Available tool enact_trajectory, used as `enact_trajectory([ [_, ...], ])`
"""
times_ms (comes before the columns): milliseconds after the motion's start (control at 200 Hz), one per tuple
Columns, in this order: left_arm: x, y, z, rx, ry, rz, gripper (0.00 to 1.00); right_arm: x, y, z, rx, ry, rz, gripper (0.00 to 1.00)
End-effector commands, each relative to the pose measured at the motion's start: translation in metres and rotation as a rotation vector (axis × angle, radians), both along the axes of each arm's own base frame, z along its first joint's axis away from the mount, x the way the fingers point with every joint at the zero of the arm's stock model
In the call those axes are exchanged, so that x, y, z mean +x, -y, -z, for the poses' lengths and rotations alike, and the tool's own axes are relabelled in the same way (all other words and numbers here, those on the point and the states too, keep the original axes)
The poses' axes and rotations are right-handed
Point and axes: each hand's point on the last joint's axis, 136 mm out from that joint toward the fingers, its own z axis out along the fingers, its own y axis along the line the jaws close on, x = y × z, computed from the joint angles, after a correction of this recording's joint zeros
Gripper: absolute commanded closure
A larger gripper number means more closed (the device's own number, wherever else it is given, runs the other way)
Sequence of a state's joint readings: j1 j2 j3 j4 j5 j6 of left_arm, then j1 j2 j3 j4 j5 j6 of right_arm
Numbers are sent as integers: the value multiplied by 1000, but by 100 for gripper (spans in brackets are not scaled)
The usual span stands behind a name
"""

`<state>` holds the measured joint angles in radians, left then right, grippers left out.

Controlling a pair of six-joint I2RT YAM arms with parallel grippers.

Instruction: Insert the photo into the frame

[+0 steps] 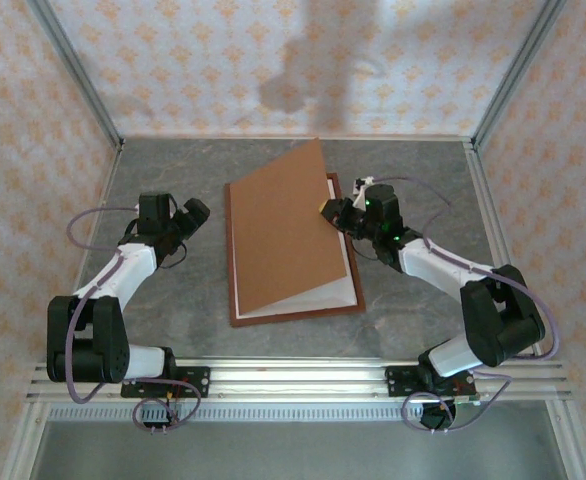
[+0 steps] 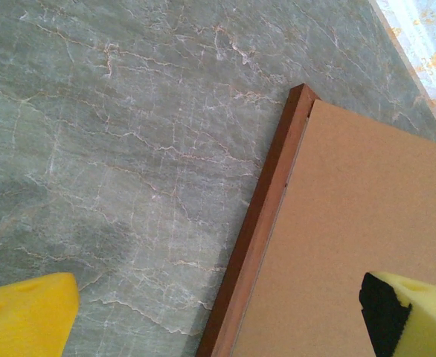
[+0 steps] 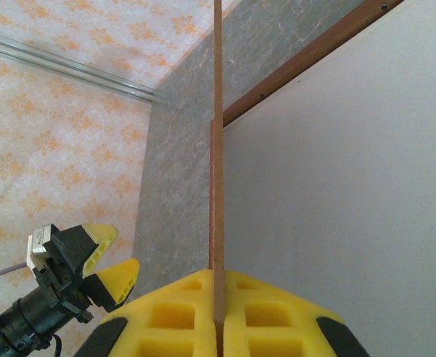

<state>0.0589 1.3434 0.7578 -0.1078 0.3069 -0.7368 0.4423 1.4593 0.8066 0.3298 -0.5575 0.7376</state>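
Setting: grey marbled bench (image 1: pixel 173 320) stood inside a booth with pale orange-patterned walls (image 1: pixel 33 110); an aluminium rail ran along the near edge.

Frame: frame (image 1: pixel 235 300) lay flat mid-bench, reddish-brown moulding, long sides running away from the arms. Left wrist view showed its far-left corner (image 2: pixel 296 100) on the marble.

Board: brown board (image 1: pixel 288 230) sat over the frame, left edge down along the left moulding, right edge raised, so it stood tilted like a half-open lid.

Photo: a pale sheet (image 1: pixel 348 288) showed within the frame at the near-right corner; right wrist view gave a plain whitish surface (image 3: pixel 352 208) beneath the raised board. No printed side was visible; I could not tell whether this was the photo face-down or a mount.

Right fingers: right fingers (image 1: pixel 331 209) were pinched shut on the board's right edge; the wrist view showed the thin edge (image 3: pixel 217 186) clamped between the yellow pads (image 3: pixel 173 320).

Left fingers: left fingers (image 1: pixel 195 211) were spread wide, holding nothing, near the frame's left side but apart from it; yellow tips (image 2: pixel 24 312) hung over bare marble.

Step (judged): backing board was being handled by its raised right edge, either closing over the sheet or opening.

Next (judged): if closing, lowering would call for a slow arc keeping the left edge seated inside the moulding, then a release once flat; the left arm could steady the frame.

Risk (judged): the board might skid out of the rebate or drag the sheet.
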Motion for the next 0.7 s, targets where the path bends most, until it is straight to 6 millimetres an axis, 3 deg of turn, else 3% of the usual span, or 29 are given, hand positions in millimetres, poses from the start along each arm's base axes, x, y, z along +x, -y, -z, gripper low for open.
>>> enact_trajectory([
  [0, -4, 2, 1, -12, -2, 1, 2, -5, 1, -14, 29, 42, -4, 100],
  [355, -2, 3, 2, -17, -2, 2, 2, -14, 7, 1, 18, 4, 11, 100],
  [691, -2, 4, 6, -19, -8, 5, 2, -2, 0, 14, -21, 1, -14, 100],
])
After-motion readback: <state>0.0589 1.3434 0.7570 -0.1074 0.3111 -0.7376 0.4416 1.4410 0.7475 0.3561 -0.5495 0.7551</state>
